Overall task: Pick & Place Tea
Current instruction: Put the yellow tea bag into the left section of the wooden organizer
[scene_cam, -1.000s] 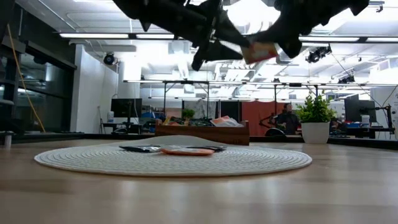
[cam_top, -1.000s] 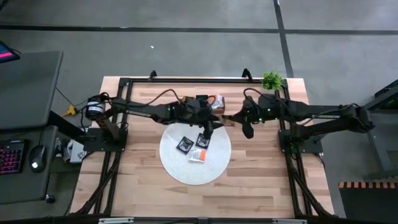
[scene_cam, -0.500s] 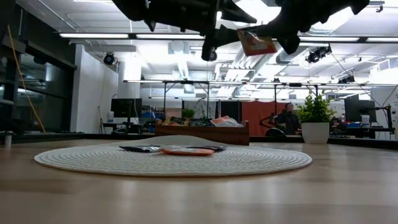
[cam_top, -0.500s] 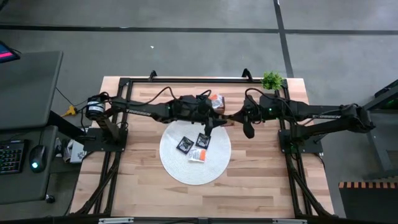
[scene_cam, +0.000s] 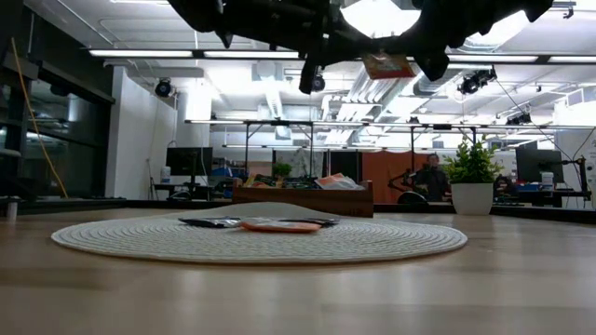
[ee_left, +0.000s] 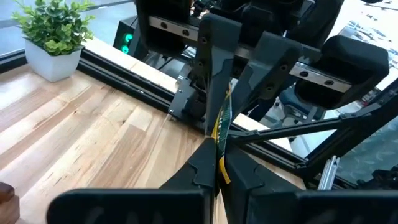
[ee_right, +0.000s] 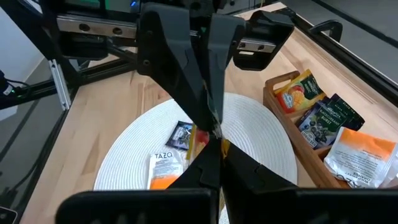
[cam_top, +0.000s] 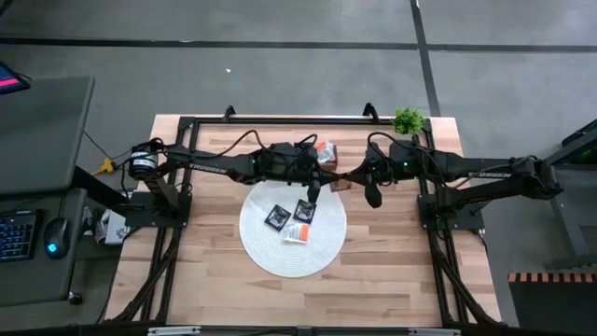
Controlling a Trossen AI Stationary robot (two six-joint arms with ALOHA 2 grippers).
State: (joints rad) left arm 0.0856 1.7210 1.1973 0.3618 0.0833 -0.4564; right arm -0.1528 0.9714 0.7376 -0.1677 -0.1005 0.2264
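One round white mat lies on the table with three tea sachets on it; a fourth sachet hangs above, edge-on, its print unreadable. Left gripper and right gripper both pinch it, the wooden tray partly cut off.

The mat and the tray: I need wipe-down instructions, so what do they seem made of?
The mat looks like woven white cord or fibre, matte: fine concentric ribs show. The tray looks like brown wood with a smooth, perhaps lightly finished surface: thick solid walls; its grain is hard to see.
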